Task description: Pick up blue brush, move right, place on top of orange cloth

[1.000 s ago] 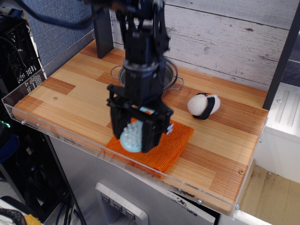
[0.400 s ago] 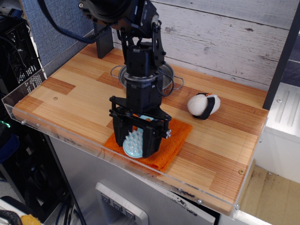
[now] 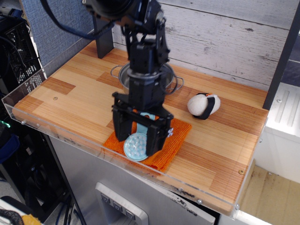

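Note:
The blue brush lies on the front left part of the orange cloth, round head toward the table's front edge, handle pointing back under the gripper. My black gripper points straight down over the cloth. Its two fingers stand apart on either side of the brush, their tips just above the cloth. The jaws look open, and the brush seems to rest on the cloth rather than hang from them. The cloth's middle is hidden behind the gripper.
A steel pot stands just behind the gripper, mostly hidden by the arm. A white and black plush toy lies to the right. The wooden table has a clear plastic lip along its front and left edges. A dark post stands at back left.
The gripper came down onto the cloth with the brush. The brush head, first tilted with its bristles showing, now lies flat on the cloth between the fingers.

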